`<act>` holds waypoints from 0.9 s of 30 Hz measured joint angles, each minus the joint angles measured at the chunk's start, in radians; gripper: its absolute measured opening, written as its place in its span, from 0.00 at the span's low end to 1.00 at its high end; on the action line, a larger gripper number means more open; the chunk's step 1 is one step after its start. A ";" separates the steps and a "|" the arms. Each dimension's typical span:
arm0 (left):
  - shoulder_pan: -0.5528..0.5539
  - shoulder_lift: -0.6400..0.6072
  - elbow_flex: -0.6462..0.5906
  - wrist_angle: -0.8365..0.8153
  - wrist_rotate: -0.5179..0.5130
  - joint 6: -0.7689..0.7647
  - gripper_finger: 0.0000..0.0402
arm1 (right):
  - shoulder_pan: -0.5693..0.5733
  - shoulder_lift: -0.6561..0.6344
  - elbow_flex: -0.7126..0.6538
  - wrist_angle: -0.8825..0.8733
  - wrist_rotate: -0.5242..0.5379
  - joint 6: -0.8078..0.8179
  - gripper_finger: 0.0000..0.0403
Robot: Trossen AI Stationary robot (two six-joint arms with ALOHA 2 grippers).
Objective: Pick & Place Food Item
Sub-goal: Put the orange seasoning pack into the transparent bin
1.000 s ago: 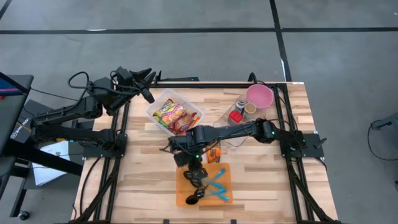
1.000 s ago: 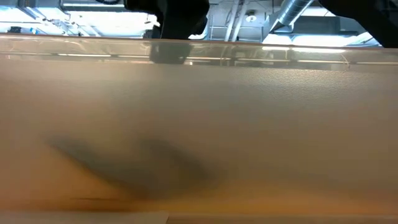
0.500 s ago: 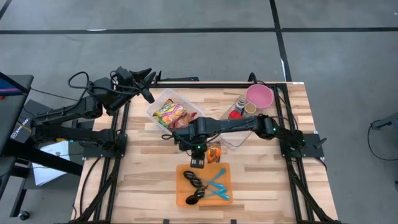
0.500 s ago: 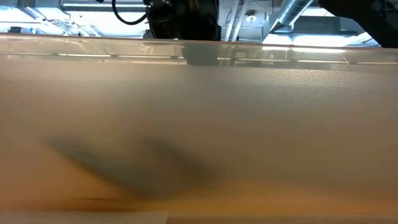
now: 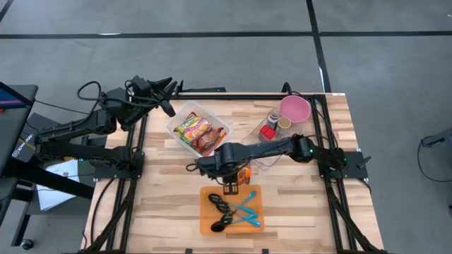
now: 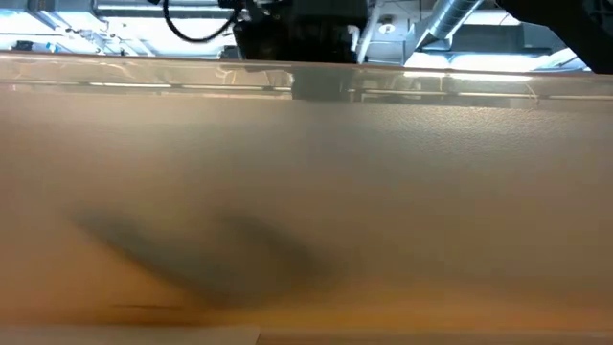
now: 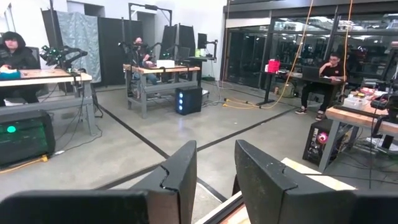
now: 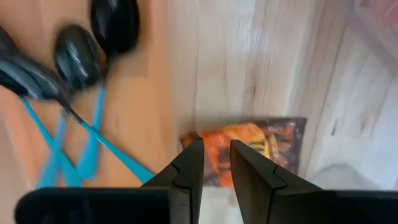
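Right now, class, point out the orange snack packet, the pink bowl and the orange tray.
orange snack packet [image 8: 249,152], right wrist view, middle of its printed face
pink bowl [image 5: 295,108], high view, inside of bowl
orange tray [image 5: 208,226], high view, bare corner

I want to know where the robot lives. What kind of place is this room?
Probably a robotics lab or workshop: people sit at a workbench, another robot arm stands on a bench, and cables hang from the ceiling.

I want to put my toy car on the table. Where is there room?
Bare wood lies left of the orange board, below the snack tub, and right of the board below the clear bin. The middle is crowded: the right end effector hovers by an orange packet.
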 joint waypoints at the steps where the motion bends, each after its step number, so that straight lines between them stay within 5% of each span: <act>1: 0.000 0.000 0.000 0.000 0.000 -0.001 0.26 | -0.001 0.000 -0.008 -0.009 0.001 -0.037 0.18; 7: 0.000 0.000 0.000 0.005 0.000 -0.001 0.26 | -0.009 -0.008 -0.064 -0.058 -0.015 -0.229 0.18; 14: -0.008 0.000 0.000 0.004 0.000 -0.009 0.26 | 0.001 -0.010 -0.105 -0.084 -0.183 -0.415 0.18; 27: -0.011 0.000 0.000 -0.001 0.001 -0.009 0.26 | -0.040 -0.177 -0.114 -0.029 -0.277 -0.534 0.18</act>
